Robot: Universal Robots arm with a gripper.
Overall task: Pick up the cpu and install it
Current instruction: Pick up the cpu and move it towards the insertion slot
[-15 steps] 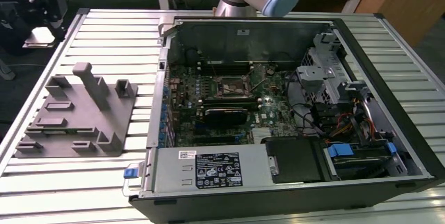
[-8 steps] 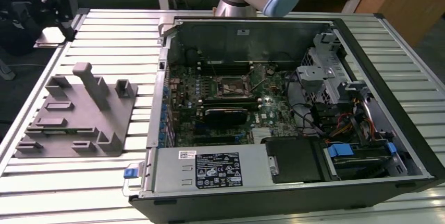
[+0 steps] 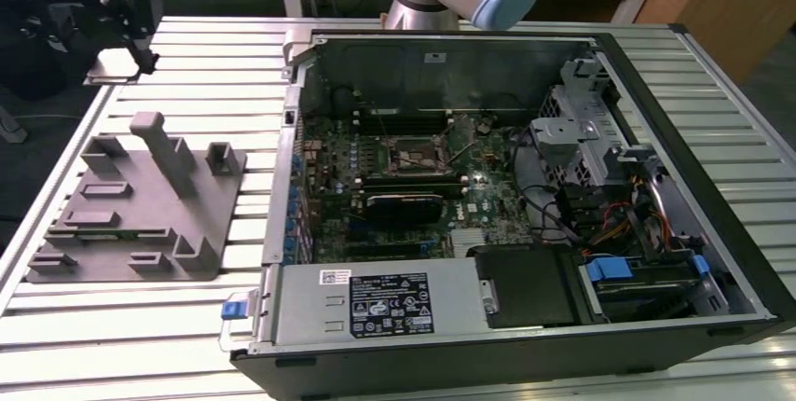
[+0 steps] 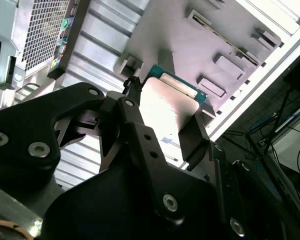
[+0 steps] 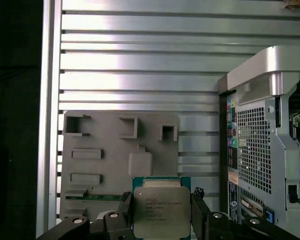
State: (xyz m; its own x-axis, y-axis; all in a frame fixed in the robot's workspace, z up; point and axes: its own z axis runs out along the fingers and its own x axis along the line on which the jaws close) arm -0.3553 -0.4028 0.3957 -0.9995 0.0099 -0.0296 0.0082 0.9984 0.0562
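Note:
The cpu [image 5: 161, 210] is a flat square chip with a silver top and a green rim. It sits between the two black fingers of my gripper [image 5: 161, 215], which is shut on its opposite edges. It hangs above the grey fixture plate [image 5: 117, 160], clear of the plate's surface. In the second wrist view the cpu [image 4: 167, 107] shows its shiny face between the fingers [image 4: 192, 135] of the gripper [image 4: 165, 125]. In the exterior view the dark square socket [image 3: 408, 154] lies on the motherboard inside the open computer case [image 3: 696, 186].
The grey fixture plate [image 3: 137, 205] with raised blocks lies on the slatted metal table [image 3: 149, 326], at the exterior view's left of the case. The case's rear panel [image 5: 260, 140] stands beside the plate. A grey power supply box [image 3: 373, 303] and cables fill the case's near side.

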